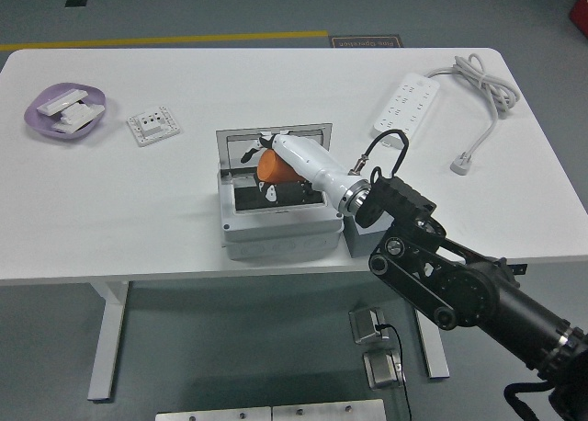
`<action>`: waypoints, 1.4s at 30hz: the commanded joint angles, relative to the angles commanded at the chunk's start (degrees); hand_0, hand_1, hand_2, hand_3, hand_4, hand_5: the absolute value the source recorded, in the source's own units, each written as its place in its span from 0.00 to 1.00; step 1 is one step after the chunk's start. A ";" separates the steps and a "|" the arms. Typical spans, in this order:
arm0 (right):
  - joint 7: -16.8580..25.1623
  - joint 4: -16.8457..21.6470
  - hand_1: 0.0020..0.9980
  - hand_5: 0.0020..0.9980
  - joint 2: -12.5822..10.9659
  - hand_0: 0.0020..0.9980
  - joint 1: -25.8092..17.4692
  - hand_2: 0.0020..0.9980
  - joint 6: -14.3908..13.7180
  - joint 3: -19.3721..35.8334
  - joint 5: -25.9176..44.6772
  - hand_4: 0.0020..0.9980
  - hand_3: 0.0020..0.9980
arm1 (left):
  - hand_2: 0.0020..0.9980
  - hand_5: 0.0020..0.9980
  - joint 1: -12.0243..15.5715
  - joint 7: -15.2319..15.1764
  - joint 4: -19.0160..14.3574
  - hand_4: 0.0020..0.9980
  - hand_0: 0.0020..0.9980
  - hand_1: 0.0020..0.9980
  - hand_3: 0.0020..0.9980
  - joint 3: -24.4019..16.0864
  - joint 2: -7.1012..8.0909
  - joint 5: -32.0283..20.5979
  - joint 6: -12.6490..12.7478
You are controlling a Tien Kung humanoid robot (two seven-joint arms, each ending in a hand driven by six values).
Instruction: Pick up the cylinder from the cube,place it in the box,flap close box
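White table [184,237] on white legs, grey floor [184,7] beyond it, yellow line [165,40] along the floor past the table's far edge, small floor box [375,324] beneath the table

You can see one dark floor plate [366,41] beyond the table's far edge carrying pale lettering (upside down from this view and too small to read); nothing else in view bears legible text, numbers or brand marks
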 joint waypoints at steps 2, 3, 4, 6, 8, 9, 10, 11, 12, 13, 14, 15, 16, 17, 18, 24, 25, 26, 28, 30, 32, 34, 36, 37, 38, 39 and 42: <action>0.07 -0.96 0.18 0.03 0.55 0.08 0.49 0.29 -0.17 -0.98 0.20 0.00 0.61 | 0.78 0.48 -0.04 0.00 0.00 0.73 0.82 0.81 0.84 -0.06 0.05 0.10 -0.01; 0.16 -1.41 0.18 0.03 0.74 0.08 0.73 0.29 -0.24 -1.42 0.26 0.00 0.61 | 0.78 0.48 -0.07 -0.01 0.00 0.73 0.82 0.81 0.84 -0.07 0.07 0.13 -0.03; 0.34 -1.91 0.18 0.03 0.90 0.08 1.01 0.29 -0.34 -1.93 0.37 0.00 0.61 | 0.78 0.48 -0.11 -0.02 0.00 0.73 0.82 0.81 0.84 -0.10 0.10 0.18 -0.04; 1.02 -2.93 0.18 0.03 1.00 0.08 1.75 0.29 -0.49 -3.06 0.65 0.00 0.61 | 0.78 0.48 -0.19 -0.03 0.00 0.73 0.82 0.81 0.84 -0.18 0.14 0.31 -0.06; 1.79 -3.77 0.18 0.02 0.90 0.08 2.48 0.28 -0.43 -4.00 0.93 0.00 0.60 | 0.78 0.48 -0.28 -0.04 0.00 0.73 0.82 0.81 0.84 -0.27 0.17 0.42 -0.07; 2.18 -4.16 0.18 0.02 0.82 0.08 2.83 0.28 -0.28 -4.38 1.08 0.00 0.60 | 0.78 0.48 -0.31 -0.06 0.00 0.73 0.82 0.81 0.84 -0.28 0.18 0.45 -0.08; 2.72 -4.62 0.18 0.02 0.68 0.08 3.28 0.28 0.02 -4.75 1.17 0.00 0.60 | 0.78 0.48 -0.36 -0.05 0.00 0.73 0.82 0.81 0.84 -0.33 0.20 0.53 -0.08; 3.27 -4.97 0.18 0.02 0.57 0.08 3.62 0.28 0.28 -4.96 1.23 0.00 0.60 | 0.78 0.48 -0.39 -0.05 0.00 0.73 0.82 0.81 0.84 -0.34 0.20 0.54 -0.08; 4.10 -5.42 0.18 0.02 0.41 0.08 4.03 0.28 0.64 -5.14 1.35 0.00 0.60 | 0.78 0.48 -0.42 -0.06 0.00 0.73 0.82 0.81 0.84 -0.34 0.20 0.55 -0.10; 4.91 -5.82 0.18 0.02 0.26 0.08 4.39 0.28 0.92 -5.28 1.40 0.00 0.60 | 0.78 0.48 -0.45 -0.05 0.00 0.73 0.82 0.81 0.84 -0.33 0.20 0.58 -0.12; 5.98 -6.33 0.18 0.04 0.07 0.09 4.83 0.28 1.16 -5.47 1.34 0.00 0.59 | 0.78 0.48 -0.50 -0.05 0.00 0.73 0.82 0.81 0.84 -0.34 0.19 0.62 -0.13; 6.89 -6.74 0.18 0.04 -0.09 0.09 5.19 0.28 1.28 -5.66 1.23 0.00 0.59 | 0.78 0.48 -0.54 -0.06 0.00 0.73 0.82 0.81 0.84 -0.34 0.19 0.65 -0.14; 7.92 -7.22 0.18 0.04 -0.32 0.09 5.63 0.28 1.36 -5.93 1.00 0.00 0.59 | 0.78 0.48 -0.59 -0.07 0.00 0.73 0.82 0.81 0.84 -0.35 0.19 0.69 -0.17; 8.81 -7.66 0.18 0.04 -0.57 0.09 6.06 0.28 1.42 -6.25 0.81 0.00 0.59 | 0.78 0.48 -0.64 -0.10 0.00 0.73 0.82 0.81 0.84 -0.35 0.19 0.73 -0.20; 9.52 -8.04 0.18 0.04 -0.81 0.09 6.43 0.28 1.45 -6.57 0.65 0.00 0.59 | 0.78 0.48 -0.68 -0.11 0.00 0.73 0.82 0.81 0.84 -0.34 0.18 0.76 -0.23; 11.36 -9.66 0.22 0.11 -1.47 0.12 8.08 0.31 1.35 -8.19 -0.30 0.16 0.63 | 0.78 0.48 -0.77 -0.16 0.00 0.73 0.82 0.81 0.84 -0.26 0.13 0.90 -0.39; 11.42 -9.93 0.22 0.11 -1.43 0.12 8.29 0.31 1.41 -8.35 -0.49 0.16 0.63 | 0.78 0.48 -0.78 -0.18 0.00 0.73 0.82 0.81 0.84 -0.26 0.12 0.91 -0.42; 11.48 -10.14 0.46 0.26 -1.38 0.34 8.45 0.58 1.46 -8.45 -0.62 0.73 0.82 | 0.78 0.48 -0.81 -0.19 0.00 0.73 0.82 0.81 0.84 -0.26 0.11 0.93 -0.45; 11.61 -10.57 0.46 0.26 -1.32 0.34 8.73 0.58 1.59 -8.56 -0.79 0.73 0.82 | 0.78 0.48 -0.88 -0.28 0.00 0.73 0.82 0.81 0.84 -0.21 0.11 0.93 -0.55; 11.79 -10.83 0.46 0.26 -1.34 0.34 8.86 0.58 1.52 -8.58 -0.81 0.73 0.82 | 0.78 0.48 -0.93 -0.34 0.00 0.73 0.82 0.81 0.84 -0.18 0.11 0.91 -0.61; 11.98 -10.98 0.59 0.34 -1.40 0.54 8.94 0.66 1.33 -8.51 -0.80 0.87 0.91 | 0.78 0.48 -0.93 -0.35 0.00 0.73 0.82 0.81 0.84 -0.17 0.09 0.90 -0.65; 12.17 -11.04 0.59 0.34 -1.47 0.54 8.97 0.66 1.09 -8.37 -0.76 0.87 0.91 | 0.78 0.48 -0.89 -0.31 0.00 0.73 0.82 0.81 0.84 -0.12 0.06 0.87 -0.67; 12.31 -11.08 0.59 0.34 -1.54 0.54 8.96 0.66 0.91 -8.21 -0.59 0.87 0.91 | 0.78 0.48 -0.88 -0.25 0.00 0.73 0.82 0.81 0.84 -0.09 0.04 0.83 -0.70; 12.34 -11.11 0.59 0.34 -1.56 0.54 8.93 0.66 0.86 -8.09 -0.44 0.87 0.91 | 0.78 0.48 -0.88 -0.23 0.00 0.73 0.82 0.81 0.84 -0.07 0.05 0.81 -0.71; 12.37 -11.14 0.61 0.40 -1.58 0.62 8.88 0.67 0.79 -7.94 -0.29 0.92 0.95 | 0.78 0.48 -0.89 -0.22 0.00 0.73 0.82 0.81 0.84 -0.05 0.05 0.80 -0.74; 12.39 -11.17 0.61 0.40 -1.62 0.62 8.83 0.67 0.73 -7.77 -0.17 0.92 0.95 | 0.78 0.48 -0.91 -0.22 0.00 0.73 0.82 0.81 0.84 -0.08 0.06 0.81 -0.75; 12.47 -11.19 0.61 0.40 -1.77 0.62 8.64 0.67 0.55 -7.27 0.25 0.92 0.95 | 0.78 0.48 -0.94 -0.26 0.00 0.73 0.82 0.81 0.84 -0.13 0.06 0.84 -0.78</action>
